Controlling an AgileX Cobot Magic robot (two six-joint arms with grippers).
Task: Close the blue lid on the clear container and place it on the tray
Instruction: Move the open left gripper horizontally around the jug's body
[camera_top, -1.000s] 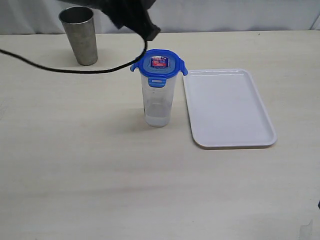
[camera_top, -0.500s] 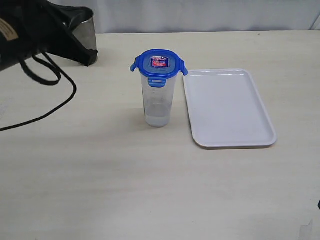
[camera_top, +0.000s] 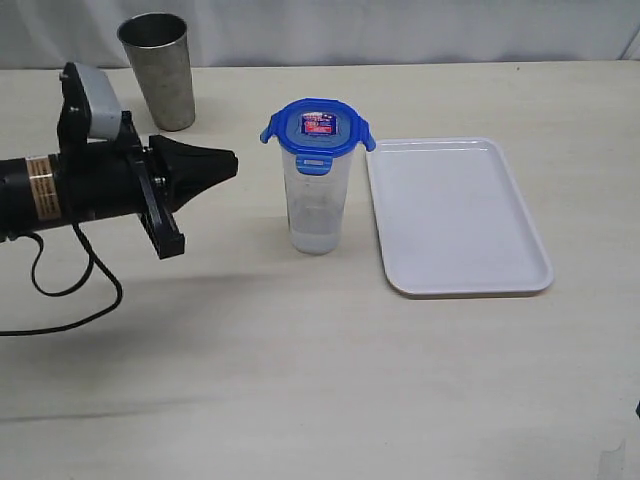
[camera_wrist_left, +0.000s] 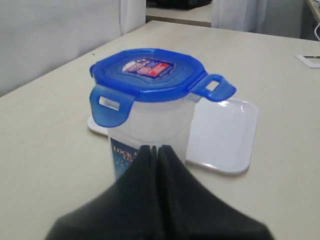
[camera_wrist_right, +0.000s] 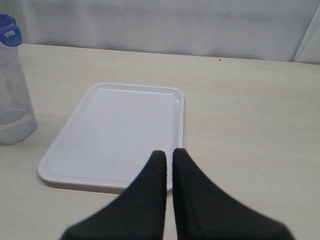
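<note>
The clear container (camera_top: 318, 205) stands upright on the table just left of the white tray (camera_top: 455, 215). The blue lid (camera_top: 316, 130) sits on its mouth, sticker up, with its side flaps sticking outward. My left gripper (camera_top: 232, 163) is shut and empty, pointing at the container from the left, a short gap away. In the left wrist view the lid (camera_wrist_left: 150, 77) and container (camera_wrist_left: 155, 132) fill the view beyond the left gripper (camera_wrist_left: 154, 149). My right gripper (camera_wrist_right: 169, 152) is shut and empty near the tray (camera_wrist_right: 117, 132); the exterior view does not show it.
A grey metal cup (camera_top: 158, 70) stands at the back left, behind my left arm. A black cable (camera_top: 75, 290) trails from the left arm across the table. A back wall runs along the table's far edge.
My left arm has swung from above the back of the table down and leftward; it now lies low, pointing at the container. The container, lid and tray have not moved.
</note>
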